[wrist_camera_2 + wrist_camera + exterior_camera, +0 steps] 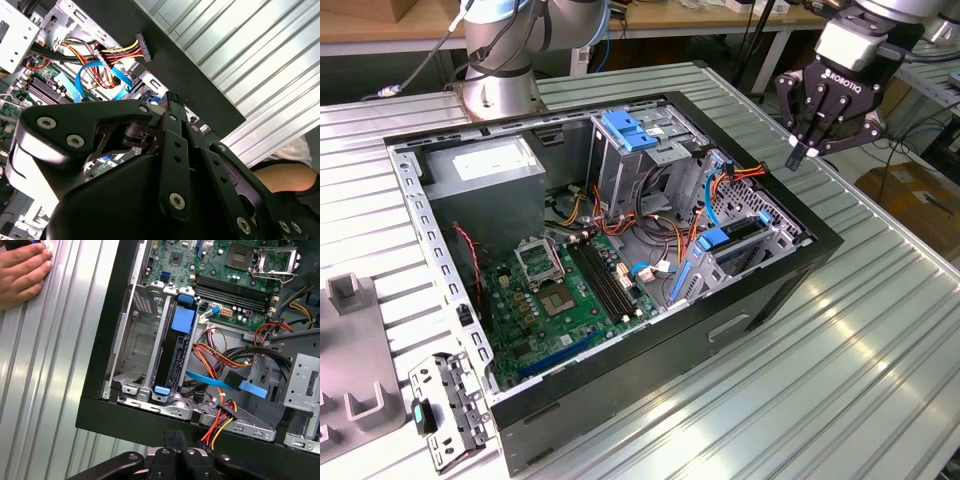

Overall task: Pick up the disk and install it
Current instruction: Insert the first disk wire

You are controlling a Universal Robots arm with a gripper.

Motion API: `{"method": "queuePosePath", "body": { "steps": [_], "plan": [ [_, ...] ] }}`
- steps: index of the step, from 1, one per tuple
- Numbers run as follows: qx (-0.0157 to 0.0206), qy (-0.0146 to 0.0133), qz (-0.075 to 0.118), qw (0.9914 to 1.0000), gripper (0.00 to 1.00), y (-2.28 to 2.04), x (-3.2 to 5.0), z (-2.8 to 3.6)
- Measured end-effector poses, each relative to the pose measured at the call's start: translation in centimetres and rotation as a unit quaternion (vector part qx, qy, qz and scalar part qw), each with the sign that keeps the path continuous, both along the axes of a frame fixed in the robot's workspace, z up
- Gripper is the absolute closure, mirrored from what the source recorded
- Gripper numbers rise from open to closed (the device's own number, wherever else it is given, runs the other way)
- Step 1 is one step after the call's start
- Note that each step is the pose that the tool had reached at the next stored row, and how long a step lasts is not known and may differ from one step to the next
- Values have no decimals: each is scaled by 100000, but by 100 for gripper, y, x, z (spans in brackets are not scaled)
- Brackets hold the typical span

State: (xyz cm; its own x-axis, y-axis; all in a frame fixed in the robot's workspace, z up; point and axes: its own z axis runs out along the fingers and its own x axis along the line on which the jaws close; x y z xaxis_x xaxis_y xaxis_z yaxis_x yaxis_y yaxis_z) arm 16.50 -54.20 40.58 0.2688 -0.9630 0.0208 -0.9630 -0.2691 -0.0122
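One ribbed silver metal tabletop [880,340] is seen carrying an open black computer case [650,370]. Inside the case, at the corner toward the exterior view's right, the flat dark disk with blue plastic rails [738,240] is seated on edge in a grey metal drive cage [782,238]. The black gripper [799,155] is held above the case's outer edge near that cage, empty, its fingers pressed together. A person's hand [22,272] is laid on the tabletop beside the case

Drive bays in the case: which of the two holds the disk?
The inner bay, farther from the case wall: the blue-railed disk sits in it. The outer bay, beside that wall, is empty.
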Motion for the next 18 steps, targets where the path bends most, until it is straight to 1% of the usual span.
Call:
{"method": "queuePosePath", "body": {
  "steps": [2,3,4,6,8,9,10,13,16,17,18],
  "plan": [
    [-5,0,2329,99973,89,0,-1,0],
    [-8,0,3233,99948,89,0,-1,0],
    [-5,0,4378,99904,89,0,-1,-1],
    [-3,1,6444,99792,89,0,-1,-2],
    [3,-1,8404,99646,89,3,-1,-4],
    [0,-2,8574,99632,89,11,-1,-4],
    [-10,-2,8713,99620,89,32,2,-4],
    [-37,1,8993,99595,89,105,10,-6],
    [-58,4,9292,99567,89,151,20,-16],
    [-58,3,9820,99517,89,160,21,-22],
    [-54,3,10785,99417,89,160,21,-27]
  ]
}}
